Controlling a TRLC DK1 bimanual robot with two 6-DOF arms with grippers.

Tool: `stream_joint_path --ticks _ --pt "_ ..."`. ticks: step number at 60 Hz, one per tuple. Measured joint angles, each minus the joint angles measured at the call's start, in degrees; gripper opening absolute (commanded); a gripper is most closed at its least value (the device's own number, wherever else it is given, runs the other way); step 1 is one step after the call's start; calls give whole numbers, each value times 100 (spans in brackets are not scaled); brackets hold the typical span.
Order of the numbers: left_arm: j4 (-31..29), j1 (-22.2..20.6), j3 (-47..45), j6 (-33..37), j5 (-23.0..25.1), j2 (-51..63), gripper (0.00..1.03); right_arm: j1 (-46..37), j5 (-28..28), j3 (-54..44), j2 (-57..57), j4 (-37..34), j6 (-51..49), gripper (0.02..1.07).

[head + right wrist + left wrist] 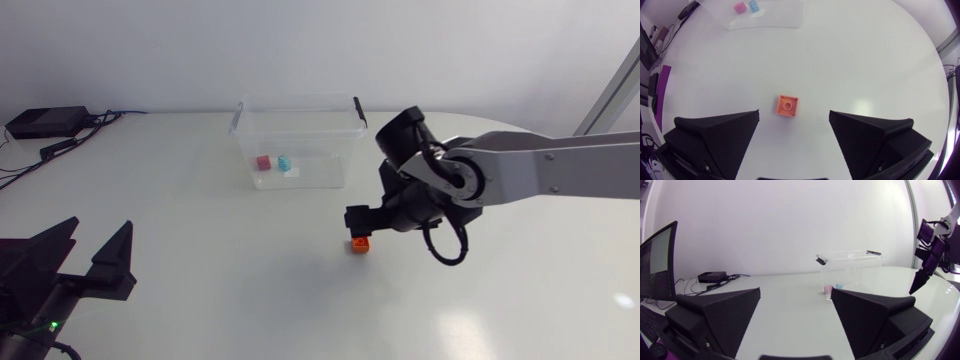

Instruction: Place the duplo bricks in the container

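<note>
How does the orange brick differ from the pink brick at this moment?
The small orange plastic brick lies on the white table, outside the clear plastic container; the small pink plastic brick lies inside it. The orange one sits alone under the open right claw; the pink one has a light blue brick beside it. Neither is gripped.

Just a white table [220, 270] here. Small black box [45, 122] sits at its far left corner, cables [112, 115] trailing off it.
</note>
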Motion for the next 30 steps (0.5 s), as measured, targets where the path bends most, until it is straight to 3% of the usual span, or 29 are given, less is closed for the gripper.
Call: stream_joint_path --ticks 25,30 --pt "0 0 0 0 0 0 99 531 254 612 1480 -160 280 103" --pt "0 0 0 0 0 0 99 459 254 614 1576 -162 278 99"
